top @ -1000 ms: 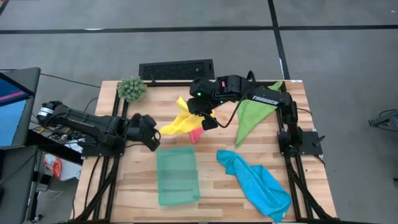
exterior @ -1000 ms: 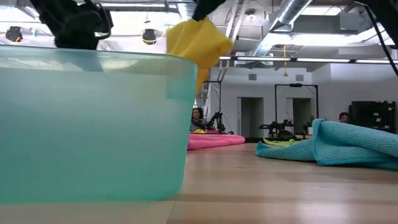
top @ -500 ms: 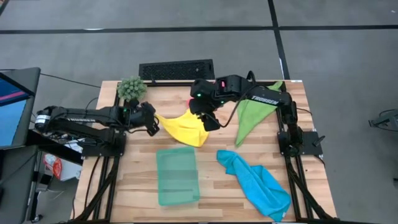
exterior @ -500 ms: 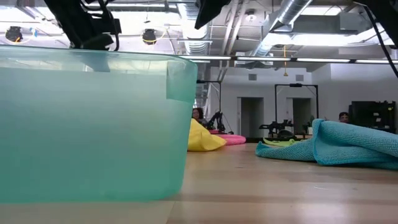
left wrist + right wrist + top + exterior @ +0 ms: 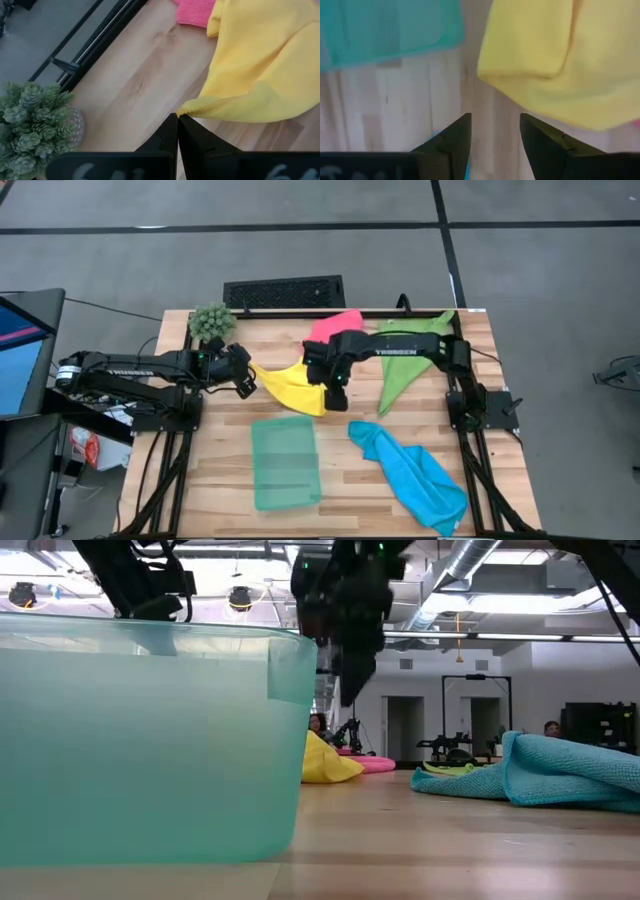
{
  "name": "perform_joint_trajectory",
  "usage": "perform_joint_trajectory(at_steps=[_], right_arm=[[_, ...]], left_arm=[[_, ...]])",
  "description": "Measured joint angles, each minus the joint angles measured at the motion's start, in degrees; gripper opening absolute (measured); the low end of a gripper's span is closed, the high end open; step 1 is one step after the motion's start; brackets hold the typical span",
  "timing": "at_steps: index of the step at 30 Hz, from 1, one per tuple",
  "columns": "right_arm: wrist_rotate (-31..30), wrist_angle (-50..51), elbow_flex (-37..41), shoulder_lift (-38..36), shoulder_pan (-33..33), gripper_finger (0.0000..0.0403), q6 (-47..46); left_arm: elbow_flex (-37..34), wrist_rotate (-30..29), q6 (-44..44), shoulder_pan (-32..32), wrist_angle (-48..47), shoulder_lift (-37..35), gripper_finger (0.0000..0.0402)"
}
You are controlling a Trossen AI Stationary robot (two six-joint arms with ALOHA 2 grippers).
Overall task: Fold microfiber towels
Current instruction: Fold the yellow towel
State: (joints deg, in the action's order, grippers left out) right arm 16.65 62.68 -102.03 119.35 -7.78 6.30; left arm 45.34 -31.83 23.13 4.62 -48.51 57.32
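The yellow towel (image 5: 292, 388) lies bunched on the table's middle, with my left gripper (image 5: 249, 381) shut on its left corner. My right gripper (image 5: 336, 387) hangs open just above the towel's right end (image 5: 540, 60), its fingers pointing down and touching nothing. In the low view the right gripper (image 5: 347, 690) is well above the tabletop. The pink towel (image 5: 336, 326) lies at the far edge behind the yellow one. A green towel (image 5: 408, 360) lies at the far right and a blue towel (image 5: 412, 470) at the near right. My left gripper pinches the yellow towel's pointed left corner (image 5: 188, 111) between its shut fingertips (image 5: 178, 125). The fingers come slanting down from the table's left. The corner runs up to the fingers while the rest of the towel lies slack on the table.
A pale teal tray (image 5: 285, 462) stands near the front edge, just in front of the yellow towel. A spiky green plant ball (image 5: 212, 323) sits at the far left, and a black keyboard (image 5: 283, 292) lies beyond the far edge. Bare wood (image 5: 225, 460) lies left of the tray.
My right gripper opened and let go of the yellow towel, which fell from the air onto the table. The gripper then came straight down toward the towel's right end, rolling its wrist. My left gripper swung a little toward the far edge, keeping hold of the corner.
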Motion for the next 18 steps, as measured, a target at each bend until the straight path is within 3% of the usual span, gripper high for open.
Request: perform_joint_trajectory(at_steps=[7,15,18], right_arm=[[-0.7,-13.6,9.3,0.0,0.9,0.0191,-15.3],[-6.7,-21.9,13.3,0.0,0.6,0.0189,-21.7],[-6.3,-24.0,14.3,0.0,0.1,0.0189,-22.9]], left_arm=[[0.0,1.1,0.4,0.0,0.1,0.0,0.0000],[0.0,1.2,1.6,0.0,0.2,0.0,0.0000],[0.0,1.1,1.6,0.0,0.4,0.0,0.0000]])
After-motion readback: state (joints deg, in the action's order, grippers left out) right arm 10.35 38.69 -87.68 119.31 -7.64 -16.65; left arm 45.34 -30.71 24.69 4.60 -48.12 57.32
